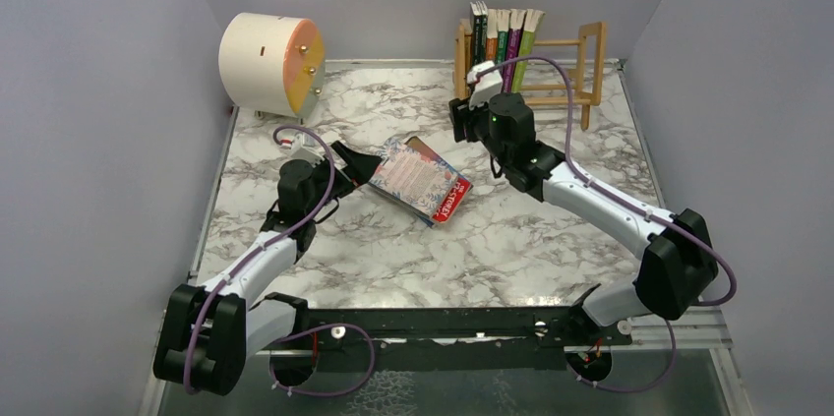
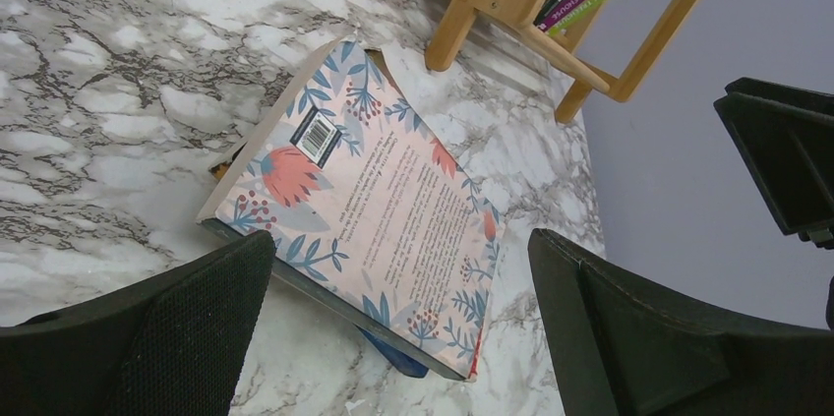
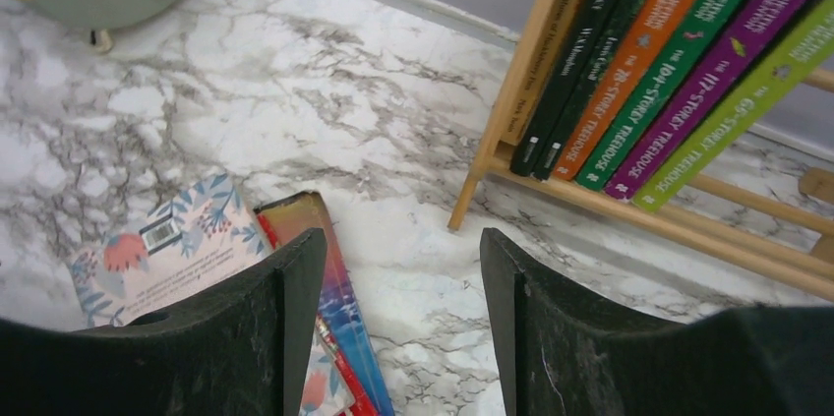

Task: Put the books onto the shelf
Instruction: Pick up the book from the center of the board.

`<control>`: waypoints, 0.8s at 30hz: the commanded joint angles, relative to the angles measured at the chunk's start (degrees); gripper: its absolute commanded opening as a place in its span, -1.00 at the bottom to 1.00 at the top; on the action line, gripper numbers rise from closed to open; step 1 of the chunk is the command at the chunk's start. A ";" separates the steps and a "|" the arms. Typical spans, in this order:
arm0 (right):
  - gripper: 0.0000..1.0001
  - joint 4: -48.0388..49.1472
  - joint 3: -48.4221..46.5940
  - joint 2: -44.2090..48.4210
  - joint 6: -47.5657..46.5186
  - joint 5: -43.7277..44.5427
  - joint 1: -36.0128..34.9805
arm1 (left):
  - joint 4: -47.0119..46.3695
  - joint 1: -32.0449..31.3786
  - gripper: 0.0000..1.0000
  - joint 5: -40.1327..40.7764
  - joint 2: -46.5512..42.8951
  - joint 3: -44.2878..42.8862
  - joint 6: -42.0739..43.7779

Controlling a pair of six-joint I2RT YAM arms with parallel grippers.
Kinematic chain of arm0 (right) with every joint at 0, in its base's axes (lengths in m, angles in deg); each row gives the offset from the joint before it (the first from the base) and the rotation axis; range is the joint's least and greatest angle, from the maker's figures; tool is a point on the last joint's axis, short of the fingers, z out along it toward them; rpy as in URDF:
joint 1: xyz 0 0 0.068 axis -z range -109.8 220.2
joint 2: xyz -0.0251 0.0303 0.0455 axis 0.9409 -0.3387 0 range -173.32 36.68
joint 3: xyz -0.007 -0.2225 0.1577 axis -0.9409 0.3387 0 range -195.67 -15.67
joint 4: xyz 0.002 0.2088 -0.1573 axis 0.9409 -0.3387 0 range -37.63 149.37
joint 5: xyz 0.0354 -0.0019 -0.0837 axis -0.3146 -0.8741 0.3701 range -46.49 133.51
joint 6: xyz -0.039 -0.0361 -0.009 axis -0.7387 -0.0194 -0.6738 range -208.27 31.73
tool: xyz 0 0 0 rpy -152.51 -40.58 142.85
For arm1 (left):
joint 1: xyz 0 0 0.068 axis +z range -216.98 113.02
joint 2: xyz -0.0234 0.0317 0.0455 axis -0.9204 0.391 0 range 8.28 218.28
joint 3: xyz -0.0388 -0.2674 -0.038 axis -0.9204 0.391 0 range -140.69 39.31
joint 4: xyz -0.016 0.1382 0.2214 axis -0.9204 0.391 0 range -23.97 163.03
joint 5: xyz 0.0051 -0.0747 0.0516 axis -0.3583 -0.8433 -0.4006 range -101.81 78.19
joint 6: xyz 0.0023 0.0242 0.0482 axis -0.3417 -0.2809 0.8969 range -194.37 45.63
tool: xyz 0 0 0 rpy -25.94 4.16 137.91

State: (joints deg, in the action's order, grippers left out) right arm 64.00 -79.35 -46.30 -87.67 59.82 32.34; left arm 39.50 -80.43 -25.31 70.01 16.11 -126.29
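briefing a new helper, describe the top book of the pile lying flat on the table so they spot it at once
On the marble table, midway between the two arms, a small pile of books lies flat. The top book has a pale pink cover with blue leaves, coral flowers and a barcode; the book beneath shows red and blue.

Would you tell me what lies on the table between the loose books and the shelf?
Nothing: bare tabletop separates books and shelf, seen in the right wrist view.
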 commanded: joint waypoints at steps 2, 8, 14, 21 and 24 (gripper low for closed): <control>0.15 -4.96 -2.66 -2.76 -6.06 -4.73 -4.35 | -1.49 0.45 0.98 -0.21 2.36 0.09 -0.50; 0.15 -2.75 1.12 -3.99 -6.03 -3.68 -8.79 | -2.49 1.90 0.98 -1.64 5.34 0.97 -1.82; 0.15 -4.76 0.98 -7.63 -4.60 -0.20 -11.13 | -6.80 4.27 0.98 -4.27 10.18 1.26 -3.50; 0.15 -3.59 1.75 -10.38 -3.16 0.00 -12.47 | -10.31 5.94 0.98 -4.94 17.03 -0.58 -3.54; 0.15 -3.80 1.38 -11.48 -3.04 -0.11 -12.90 | -12.10 6.14 0.98 -5.44 20.84 -2.24 -3.50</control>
State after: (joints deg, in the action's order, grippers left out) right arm 59.71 -77.95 -56.48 -91.53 58.45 20.47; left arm 32.66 -74.82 -28.61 86.78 16.64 -129.55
